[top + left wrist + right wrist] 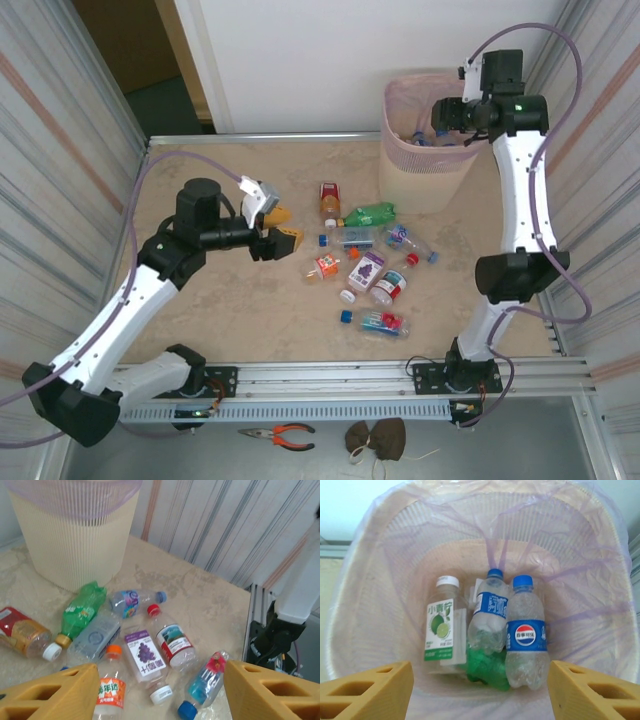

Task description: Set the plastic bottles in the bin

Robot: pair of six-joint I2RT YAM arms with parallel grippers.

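Several plastic bottles lie in a loose cluster mid-table, among them a green one (368, 213) and a red-labelled one (329, 198). My left gripper (283, 226) hovers just left of the cluster, open and empty. Below its yellow fingers (50, 695) lie a grape-label bottle (145, 656), an orange-label bottle (110, 690) and a blue-capped bottle (205, 685). My right gripper (440, 112) hangs open and empty over the bin (420, 180). Inside the bin (385, 580) rest a lime-label bottle (442, 627), a blue-label bottle (490, 610), a Pepsi bottle (526, 635) and a crushed green one (490, 669).
The bin stands at the far right corner of the table against a plain white wall. An aluminium rail (350, 380) carries both arm bases along the near edge. Orange-handled pliers (280, 434) and a brown cloth lump (378, 438) lie below the rail.
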